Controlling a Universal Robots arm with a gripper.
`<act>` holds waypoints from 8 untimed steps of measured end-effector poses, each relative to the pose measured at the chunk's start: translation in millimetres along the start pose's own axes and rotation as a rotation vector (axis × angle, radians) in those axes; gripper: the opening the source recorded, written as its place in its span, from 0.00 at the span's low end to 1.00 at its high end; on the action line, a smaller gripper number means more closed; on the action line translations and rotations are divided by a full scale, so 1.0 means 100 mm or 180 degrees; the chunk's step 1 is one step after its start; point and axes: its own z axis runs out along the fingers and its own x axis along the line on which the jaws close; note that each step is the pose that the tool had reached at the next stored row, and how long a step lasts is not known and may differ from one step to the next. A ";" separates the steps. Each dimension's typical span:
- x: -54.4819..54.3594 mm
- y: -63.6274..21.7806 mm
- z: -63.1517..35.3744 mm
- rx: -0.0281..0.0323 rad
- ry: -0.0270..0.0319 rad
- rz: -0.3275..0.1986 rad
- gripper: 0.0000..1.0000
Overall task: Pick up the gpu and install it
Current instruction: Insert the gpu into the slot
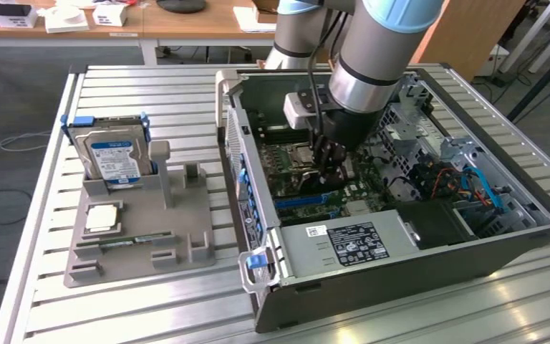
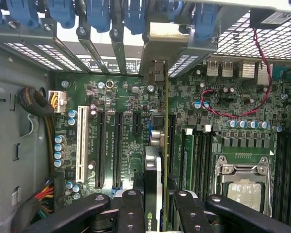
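Bright, even light outside; darker within.
In the exterior view the counter (image 1: 466,315) glares pale at 5 o'clock, and the computer case (image 1: 380,283) lies shadowed inside under the arm (image 1: 380,64). In the wrist view light washes out the perforated wall (image 2: 252,41) beyond the motherboard (image 2: 111,97); the end effector (image 2: 155,201) reads black against the gpu (image 2: 153,167), whose edge is pale.

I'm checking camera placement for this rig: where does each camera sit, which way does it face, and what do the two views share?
Exterior view: off the arm, raised above the table, looking down into the open computer case; the arm reaches down into it.
Wrist view: on the wrist, looking along the gripper onto the motherboard; its fingers clamp the gpu edge-on.
Shared: the motherboard, the blue slot clips and the gripper.
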 end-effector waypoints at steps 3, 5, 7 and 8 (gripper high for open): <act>0.00 0.000 0.000 -0.0001 0.0001 0.0000 0.27; 0.00 0.006 0.001 0.0000 0.0001 0.0001 0.27; -0.01 0.011 0.003 0.0000 0.0001 0.0000 0.27; -0.01 0.015 0.004 0.0000 0.0001 0.0000 0.27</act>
